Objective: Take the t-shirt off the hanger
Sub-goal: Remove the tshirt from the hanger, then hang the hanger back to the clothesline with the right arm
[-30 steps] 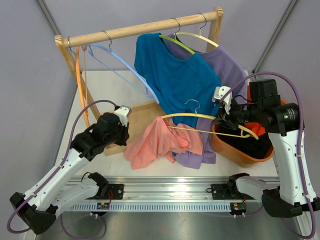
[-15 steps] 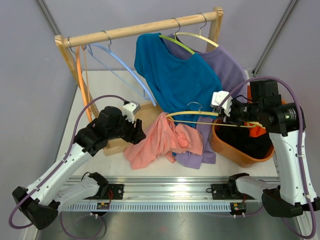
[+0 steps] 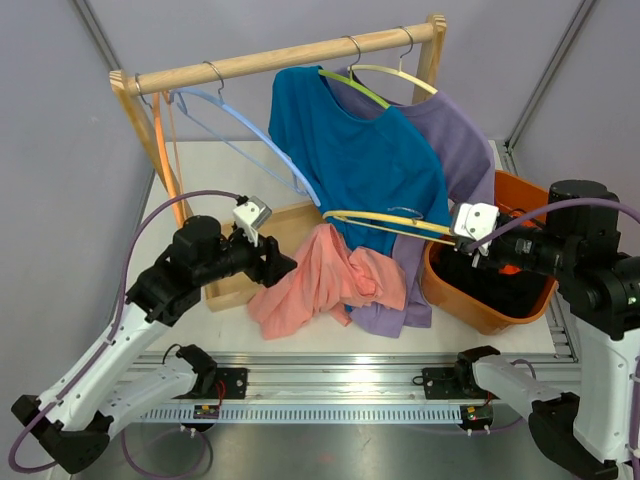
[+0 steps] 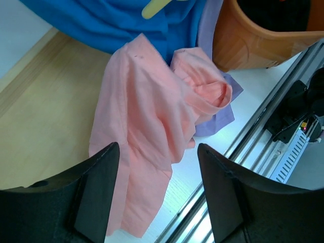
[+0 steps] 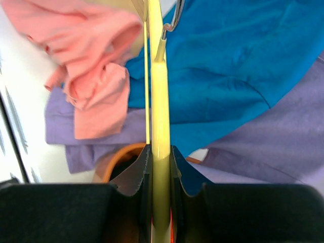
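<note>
Fingers of my right gripper (image 5: 161, 157) clamp the thin yellow plastic hanger (image 3: 385, 219), holding it lifted so the crumpled salmon-pink t-shirt (image 3: 320, 285), apparently free of it, lies on the white table (image 3: 215, 170) under my left gripper (image 4: 158, 152), whose fingers gape ready.

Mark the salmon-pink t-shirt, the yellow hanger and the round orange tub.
salmon-pink t-shirt (image 3: 320, 285): top external view, crumpled middle of the cloth.
yellow hanger (image 5: 161, 126): right wrist view, the thick bar.
round orange tub (image 3: 455, 300): top external view, near outer wall.
</note>
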You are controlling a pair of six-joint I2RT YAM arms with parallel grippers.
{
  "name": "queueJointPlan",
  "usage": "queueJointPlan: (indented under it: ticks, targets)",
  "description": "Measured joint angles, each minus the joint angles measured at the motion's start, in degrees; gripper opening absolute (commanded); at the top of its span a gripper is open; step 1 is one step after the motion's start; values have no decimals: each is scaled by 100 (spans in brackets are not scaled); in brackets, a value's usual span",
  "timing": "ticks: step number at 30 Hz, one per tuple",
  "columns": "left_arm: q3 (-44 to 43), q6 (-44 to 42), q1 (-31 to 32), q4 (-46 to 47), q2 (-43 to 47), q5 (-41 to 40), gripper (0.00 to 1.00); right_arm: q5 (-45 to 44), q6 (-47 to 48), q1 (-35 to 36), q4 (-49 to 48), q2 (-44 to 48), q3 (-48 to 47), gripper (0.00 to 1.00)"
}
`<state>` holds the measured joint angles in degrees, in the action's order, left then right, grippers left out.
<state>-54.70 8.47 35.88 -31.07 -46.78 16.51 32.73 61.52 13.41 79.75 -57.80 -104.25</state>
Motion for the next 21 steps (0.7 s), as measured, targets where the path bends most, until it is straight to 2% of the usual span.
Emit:
queueJointPlan:
  ticks: [13,21]
  targets:
    - [-57,-444,55,133,437,356,78,391,-1661,0,-81,-533,50,0]
    - [-826,-446,129,-33,492,640,79,452,-2610,7,-461,-1495,-28,0]
